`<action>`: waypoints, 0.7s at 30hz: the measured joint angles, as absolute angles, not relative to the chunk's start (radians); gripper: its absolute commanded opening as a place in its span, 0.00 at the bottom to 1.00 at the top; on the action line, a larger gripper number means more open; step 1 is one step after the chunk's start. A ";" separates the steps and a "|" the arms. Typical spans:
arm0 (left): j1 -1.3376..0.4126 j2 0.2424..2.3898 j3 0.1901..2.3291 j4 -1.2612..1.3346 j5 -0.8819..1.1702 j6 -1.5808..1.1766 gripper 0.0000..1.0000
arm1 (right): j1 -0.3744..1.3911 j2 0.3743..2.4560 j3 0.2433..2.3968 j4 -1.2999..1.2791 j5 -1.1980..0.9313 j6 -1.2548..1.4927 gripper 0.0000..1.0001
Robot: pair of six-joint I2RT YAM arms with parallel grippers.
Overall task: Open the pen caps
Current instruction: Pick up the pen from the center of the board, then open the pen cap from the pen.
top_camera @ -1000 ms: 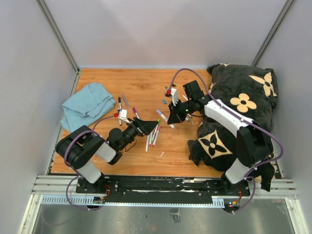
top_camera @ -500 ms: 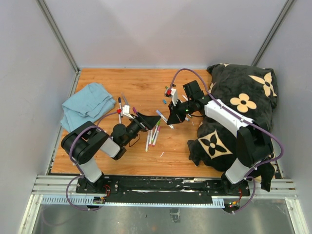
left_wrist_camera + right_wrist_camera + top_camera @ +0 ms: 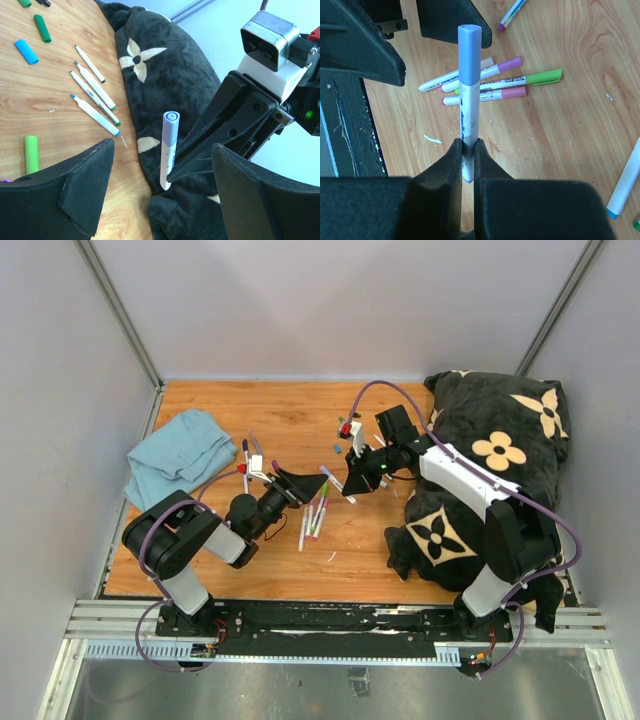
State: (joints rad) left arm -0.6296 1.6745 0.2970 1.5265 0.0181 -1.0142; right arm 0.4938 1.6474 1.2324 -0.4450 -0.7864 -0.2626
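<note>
My right gripper (image 3: 469,150) is shut on the barrel of a white marker (image 3: 468,100) and holds it above the table, its blue-purple cap (image 3: 469,42) pointing at my left gripper. My left gripper (image 3: 162,147) is open, with one finger on each side of that cap (image 3: 170,131) and not touching it. In the top view the two grippers meet at mid-table, the left (image 3: 312,483) just left of the right (image 3: 346,484). Capped markers with purple (image 3: 509,64), green (image 3: 544,76) and pink (image 3: 514,92) caps lie below. Loose green (image 3: 42,28) and blue (image 3: 26,51) caps lie on the wood.
A black blanket with cream flowers (image 3: 500,470) covers the right side of the table. A light blue cloth (image 3: 180,455) lies at the left. Several uncapped white markers (image 3: 95,107) lie beside the blanket. More markers (image 3: 245,455) lie near the cloth.
My left gripper has moved only a little right and forward, staying near the capped end of the held marker. The right gripper has held still with the marker.
</note>
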 measured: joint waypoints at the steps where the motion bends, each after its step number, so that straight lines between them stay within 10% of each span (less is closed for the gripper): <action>1: -0.630 1.674 0.297 1.526 0.017 -1.018 0.79 | 0.494 1.647 1.232 -0.445 -0.786 -0.263 0.01; 21: -0.630 1.683 0.380 1.513 0.005 -1.041 0.42 | 0.517 1.647 1.232 -0.446 -0.785 -0.270 0.01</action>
